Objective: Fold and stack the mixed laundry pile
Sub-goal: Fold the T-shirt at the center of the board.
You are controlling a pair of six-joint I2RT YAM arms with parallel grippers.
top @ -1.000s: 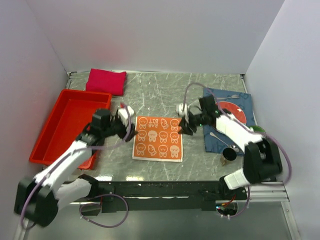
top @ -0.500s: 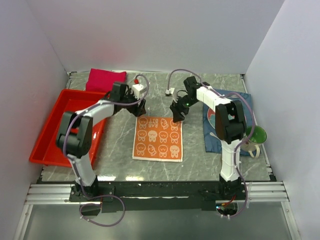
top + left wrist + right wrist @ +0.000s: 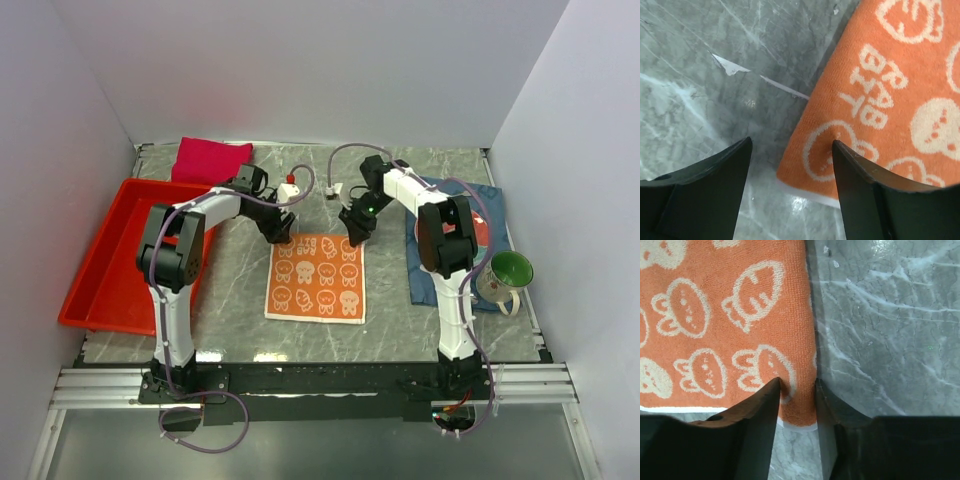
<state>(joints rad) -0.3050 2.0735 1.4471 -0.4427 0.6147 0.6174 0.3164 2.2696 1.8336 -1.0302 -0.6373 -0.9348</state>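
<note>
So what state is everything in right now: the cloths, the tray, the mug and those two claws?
Orange cloth: spread flat, not folded.
Magenta shirt: folded, at the table's far edge.
Red tray: empty.
Green mug: upright, nothing visible inside.
Left gripper: open, astride one far corner of the cloth.
Right gripper: fingers narrowed around the other far corner; grip unclear.

We find bare tabletop (image 3: 230,290) around the orange cloth (image 3: 317,275). The red tray (image 3: 110,260) walls the left, the mug (image 3: 507,272) the right.
</note>
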